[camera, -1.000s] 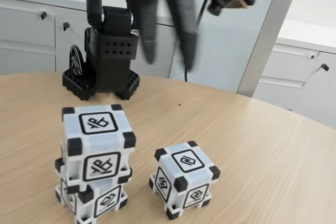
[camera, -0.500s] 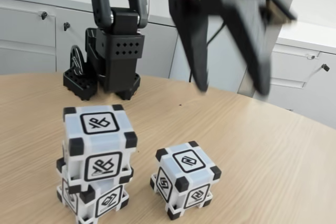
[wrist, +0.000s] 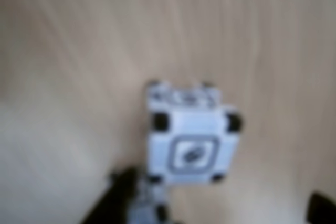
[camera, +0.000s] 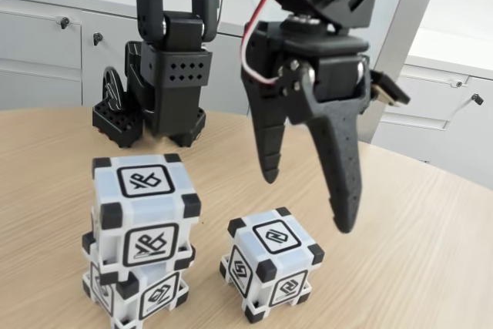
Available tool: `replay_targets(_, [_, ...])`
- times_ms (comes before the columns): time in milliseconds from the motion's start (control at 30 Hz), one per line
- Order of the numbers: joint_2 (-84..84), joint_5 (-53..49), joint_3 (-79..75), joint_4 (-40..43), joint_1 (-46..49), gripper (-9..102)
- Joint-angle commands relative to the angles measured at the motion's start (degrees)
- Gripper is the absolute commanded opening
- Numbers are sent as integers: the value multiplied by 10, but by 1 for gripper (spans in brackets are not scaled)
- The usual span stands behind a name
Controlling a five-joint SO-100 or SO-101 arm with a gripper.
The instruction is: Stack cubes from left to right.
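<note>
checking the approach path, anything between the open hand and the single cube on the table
Nothing. In the fixed view the hand hangs open above the lone cube, with only bare table behind the gap; the two-cube stack stands off to the left.

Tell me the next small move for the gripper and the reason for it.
Probably lower the open gripper around the lone cube. In the fixed view two cubes already stand stacked at left, the third sits alone on the table, and the fingers hang spread just above and behind it, holding nothing. The wrist view shows that cube below the camera.
</note>
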Motion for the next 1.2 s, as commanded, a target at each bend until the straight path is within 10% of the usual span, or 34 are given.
replay_targets(0, [1,6,5,-1,25,36])
replay_targets(1167, [-135,-40,0,-9,56,35])
